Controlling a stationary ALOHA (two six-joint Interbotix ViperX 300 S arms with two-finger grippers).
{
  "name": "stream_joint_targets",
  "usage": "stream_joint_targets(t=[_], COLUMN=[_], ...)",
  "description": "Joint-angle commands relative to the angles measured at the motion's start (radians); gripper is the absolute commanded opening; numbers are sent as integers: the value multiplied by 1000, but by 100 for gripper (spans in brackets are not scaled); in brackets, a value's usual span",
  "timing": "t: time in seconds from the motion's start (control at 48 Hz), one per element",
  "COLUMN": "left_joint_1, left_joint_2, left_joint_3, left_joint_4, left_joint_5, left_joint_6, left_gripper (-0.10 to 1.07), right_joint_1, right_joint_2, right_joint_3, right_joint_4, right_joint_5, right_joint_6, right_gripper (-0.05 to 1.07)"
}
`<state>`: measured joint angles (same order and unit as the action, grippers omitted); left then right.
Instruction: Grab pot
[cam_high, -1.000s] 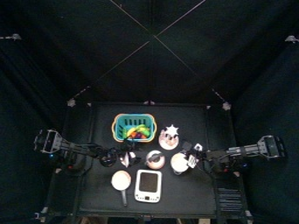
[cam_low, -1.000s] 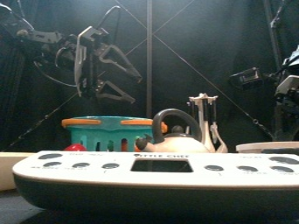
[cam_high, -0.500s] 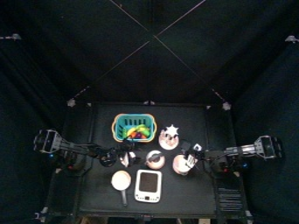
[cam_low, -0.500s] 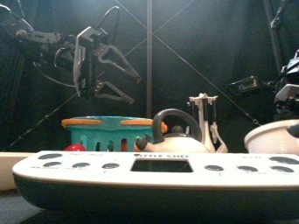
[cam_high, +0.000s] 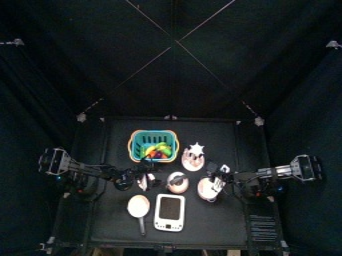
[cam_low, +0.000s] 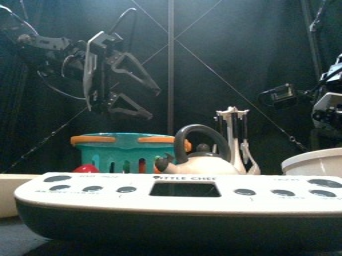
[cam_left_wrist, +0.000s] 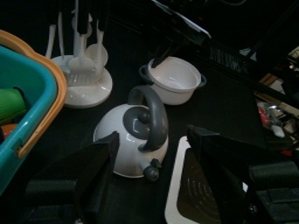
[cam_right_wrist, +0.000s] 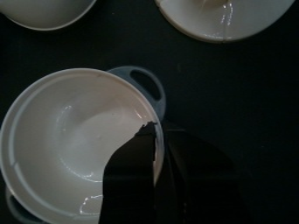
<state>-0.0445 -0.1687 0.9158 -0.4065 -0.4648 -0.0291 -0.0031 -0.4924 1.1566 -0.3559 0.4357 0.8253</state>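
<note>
The pot (cam_right_wrist: 70, 131) is a small round vessel, cream-white inside with a loop handle. In the top view the pot (cam_high: 207, 186) stands right of centre. It shows at the right edge of the front view (cam_low: 318, 161) and in the left wrist view (cam_left_wrist: 176, 77). My right gripper (cam_right_wrist: 149, 144) is shut on the pot's rim beside the handle, one jaw inside and one outside; it also shows in the top view (cam_high: 222, 182). My left gripper (cam_left_wrist: 158, 188) is open and empty, held above the table's left part (cam_low: 118, 80), near a white kettle (cam_left_wrist: 138, 131).
A teal basket (cam_high: 154, 146) with an orange rim stands at the back left. A round stand of utensils (cam_high: 197, 150) is behind the pot. A small white pan (cam_high: 139, 206) and a white toy cooktop (cam_high: 170, 211) lie at the front. The kettle (cam_low: 201, 155) stands mid-table.
The pot's rim rose in the front view half a second ago and now sits a little lower again. The left arm has not moved.
</note>
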Motion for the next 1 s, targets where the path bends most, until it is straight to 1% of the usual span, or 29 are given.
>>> stream_joint_targets(t=[0.0, 0.062, 0.208, 0.396, 0.583, 0.708, 0.979], left_joint_1=[3, 3, 3, 3, 5, 3, 5], left_joint_2=[-12, -12, -12, -14, -14, -17, -18], left_joint_3=[-11, -11, -11, -11, -6, -5, -3], left_joint_4=[2, 2, 2, 2, 2, 0, 2], left_joint_5=[-11, -11, -11, -11, -11, -9, -11], left_joint_6=[0, 0, 0, 0, 0, 0, 0], left_gripper=[96, 96, 96, 96, 96, 96, 96], right_joint_1=[-2, 2, 8, 38, 63, 84, 84], right_joint_2=[-6, -14, -31, -37, -35, -35, -23], right_joint_3=[-26, -40, -80, -133, -163, -179, -183], right_joint_4=[2, 2, -3, -6, -6, -6, -8], right_joint_5=[-5, -5, -5, -5, -8, -37, -57], right_joint_6=[-2, -2, -3, -14, -12, -12, -9], right_gripper=[35, 32, 32, 32, 32, 32, 32])
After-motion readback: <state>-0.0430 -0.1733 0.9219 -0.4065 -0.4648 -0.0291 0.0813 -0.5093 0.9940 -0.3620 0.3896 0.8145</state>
